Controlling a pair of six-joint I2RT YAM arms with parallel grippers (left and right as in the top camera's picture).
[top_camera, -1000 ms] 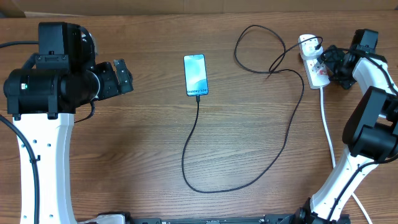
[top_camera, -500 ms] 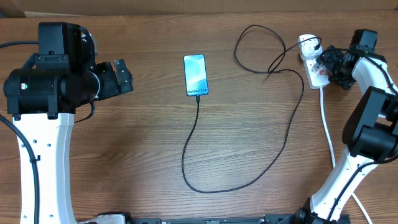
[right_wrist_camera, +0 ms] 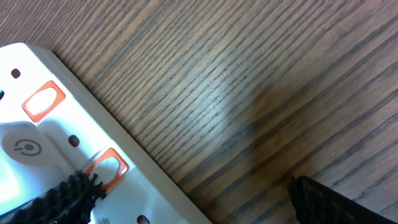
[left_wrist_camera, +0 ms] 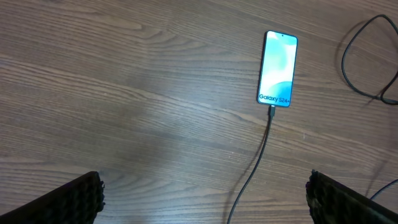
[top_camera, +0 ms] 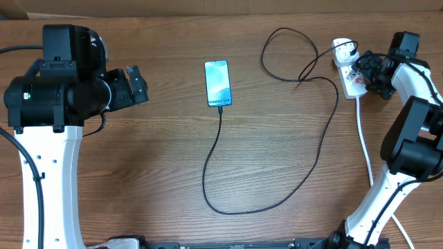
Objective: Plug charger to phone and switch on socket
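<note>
Wood-grain table (top_camera: 138, 173), phone (top_camera: 217, 84) lying flat near the top centre, screen up and lit light blue. The charger (top_camera: 208, 187) loops from the socket (top_camera: 348, 72) at the far right round to the phone's near end, and its tip looks seated in the port, so I judge the plug-in done and the switch as the step in hand. My right claw (top_camera: 365, 69) sits right at the socket, jaws spread wide and gripping nothing. In my wrist view one of its fingers (right_wrist_camera: 65, 200) overlaps the lower orange switch (right_wrist_camera: 107, 169), while the other hangs over bare wood, well apart from the strip. My left claw (top_camera: 136, 84) is parked well left of the phone, also spread open and empty. To do this well I'd press with the one finger that is on the strip, straight down on the rocker's raised end, slow, so the light strip doesn't skid or tip; the thick white cord (top_camera: 363, 138) won't hold it in place. Can't tell if either switch is on yet; the upper switch (right_wrist_camera: 43, 101) looks paler orange. Readable: "Galaxy S24+" on the phone screen, a power symbol (right_wrist_camera: 25, 147) moulded on the socket, no other text legible
</note>
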